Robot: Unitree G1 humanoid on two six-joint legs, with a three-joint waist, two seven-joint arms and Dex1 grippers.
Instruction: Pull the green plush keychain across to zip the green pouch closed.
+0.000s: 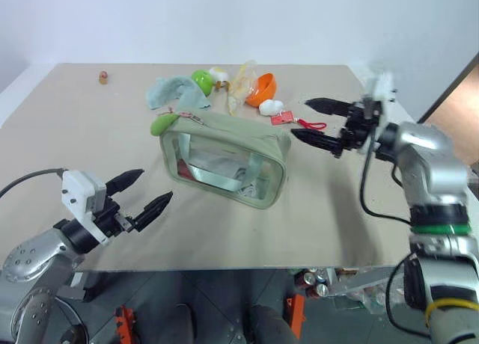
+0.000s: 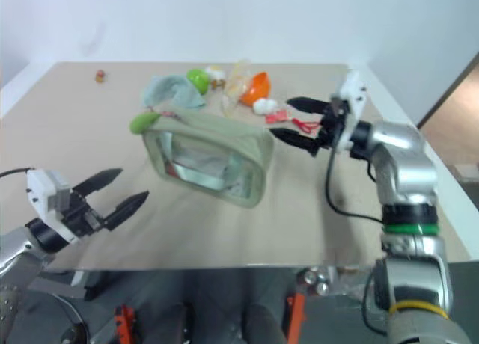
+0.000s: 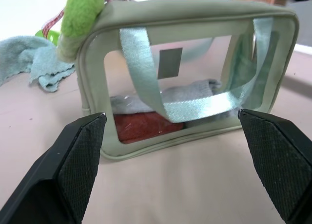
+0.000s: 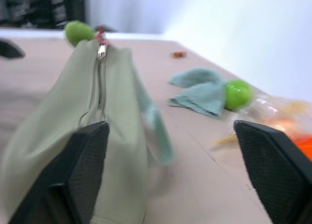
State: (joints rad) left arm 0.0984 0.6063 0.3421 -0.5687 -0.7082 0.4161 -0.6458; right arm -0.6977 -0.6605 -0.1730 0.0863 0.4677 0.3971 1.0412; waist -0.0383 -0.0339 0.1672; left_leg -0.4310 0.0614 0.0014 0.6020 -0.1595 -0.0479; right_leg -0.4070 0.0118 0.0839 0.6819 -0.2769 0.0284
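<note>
Pouch: boxy sage-green fabric pouch with clear window panels point(image 1: 224, 158) mid-table, upright | keychain: lime-green fuzzy plush keychain point(image 1: 163, 123) at pouch's top left end, on zipper pull | left gripper point(image 1: 142, 194): jaws wide, empty, near table's front edge, apart from pouch | right gripper point(image 1: 320, 121): jaws wide, empty, just beside pouch's right end.

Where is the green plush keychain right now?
In the left eye view, the green plush keychain lies at the left end of the green pouch, just in front of the teal cloth.
</note>
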